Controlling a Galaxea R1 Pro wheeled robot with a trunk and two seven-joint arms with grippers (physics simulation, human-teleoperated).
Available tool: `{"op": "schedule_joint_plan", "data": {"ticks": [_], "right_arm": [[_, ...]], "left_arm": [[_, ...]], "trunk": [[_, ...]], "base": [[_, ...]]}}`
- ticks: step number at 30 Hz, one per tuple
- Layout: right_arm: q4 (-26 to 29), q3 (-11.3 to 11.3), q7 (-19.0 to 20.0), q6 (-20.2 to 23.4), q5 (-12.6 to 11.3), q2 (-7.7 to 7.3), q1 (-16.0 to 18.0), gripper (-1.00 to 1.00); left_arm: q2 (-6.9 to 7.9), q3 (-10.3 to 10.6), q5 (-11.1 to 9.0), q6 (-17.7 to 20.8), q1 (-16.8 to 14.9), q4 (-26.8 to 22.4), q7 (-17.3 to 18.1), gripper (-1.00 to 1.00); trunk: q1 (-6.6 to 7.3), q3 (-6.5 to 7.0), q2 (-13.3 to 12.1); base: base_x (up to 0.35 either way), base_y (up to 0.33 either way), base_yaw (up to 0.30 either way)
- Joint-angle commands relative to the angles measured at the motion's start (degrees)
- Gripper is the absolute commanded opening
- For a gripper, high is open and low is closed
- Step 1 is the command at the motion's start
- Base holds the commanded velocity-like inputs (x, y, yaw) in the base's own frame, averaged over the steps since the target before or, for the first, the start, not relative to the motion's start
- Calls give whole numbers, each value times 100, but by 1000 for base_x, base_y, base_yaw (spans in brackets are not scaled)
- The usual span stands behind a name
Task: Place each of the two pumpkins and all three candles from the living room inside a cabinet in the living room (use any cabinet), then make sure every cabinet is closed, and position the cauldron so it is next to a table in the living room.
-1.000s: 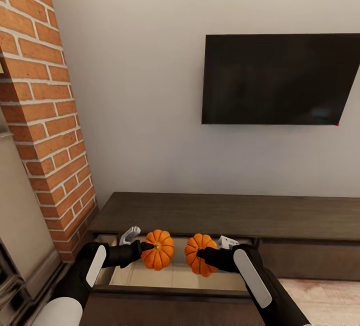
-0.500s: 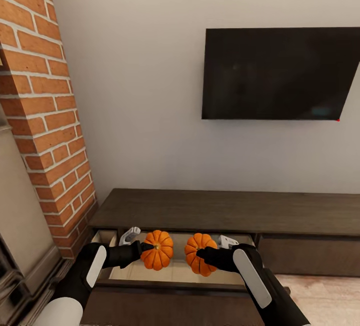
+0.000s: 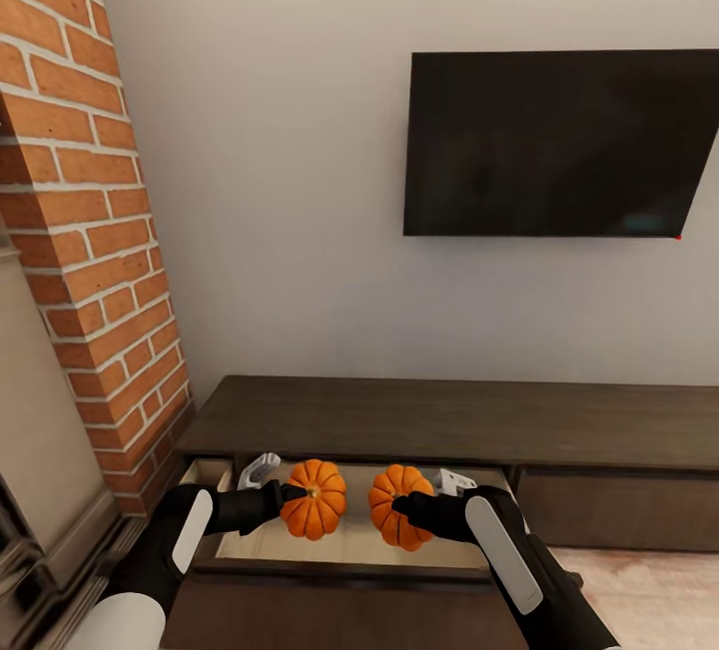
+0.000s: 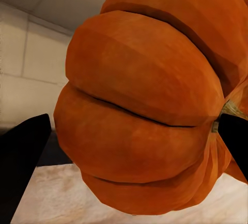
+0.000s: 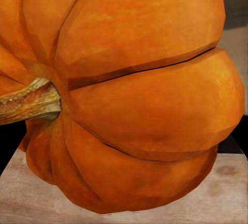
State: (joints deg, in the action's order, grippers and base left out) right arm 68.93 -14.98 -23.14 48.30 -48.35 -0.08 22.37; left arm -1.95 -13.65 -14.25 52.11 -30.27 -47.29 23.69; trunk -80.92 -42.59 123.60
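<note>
Grey wall, dark TV (image 3: 559, 143) above, brick column (image 3: 85, 231) at left. Long dark cabinet (image 3: 449, 420) below, drawer (image 3: 345, 545) pulled open. Left gripper (image 3: 292, 496) clamps left pumpkin (image 3: 314, 499), right gripper (image 3: 401, 507) clamps right pumpkin (image 3: 397, 506); both over drawer, pumpkins just apart, cabinet top edge close behind.

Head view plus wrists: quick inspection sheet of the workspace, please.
Surface: cabinet, long dark wood top, bare; one drawer pulled open below it.
Job's things: left pumpkin and right pumpkin held above the open drawer; both seen close up in the wrist views.
Clutter: nothing seen.
Grippers: left gripper shut on left pumpkin; right gripper shut on right pumpkin.
Cables: nothing seen.
Surroundings: wall-mounted TV, brick column, pale wall, wood floor.
</note>
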Motion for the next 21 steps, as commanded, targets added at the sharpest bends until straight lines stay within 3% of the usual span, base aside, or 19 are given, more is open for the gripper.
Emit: {"op": "schedule_joint_plan", "data": {"ticks": [1,21], "right_arm": [[6,-5,-59,8,-52,-1,4,-100],[6,-5,-59,13,-57,-1,4,-100]], "left_arm": [[-7,-29,10,40,-5,-2,30,-100],[-5,-40,-10,52,-5,-7,38,-100]], "trunk": [[-1,-6,3],[-1,-6,3]], "base": [[238,0,0],[169,-4,0]]}}
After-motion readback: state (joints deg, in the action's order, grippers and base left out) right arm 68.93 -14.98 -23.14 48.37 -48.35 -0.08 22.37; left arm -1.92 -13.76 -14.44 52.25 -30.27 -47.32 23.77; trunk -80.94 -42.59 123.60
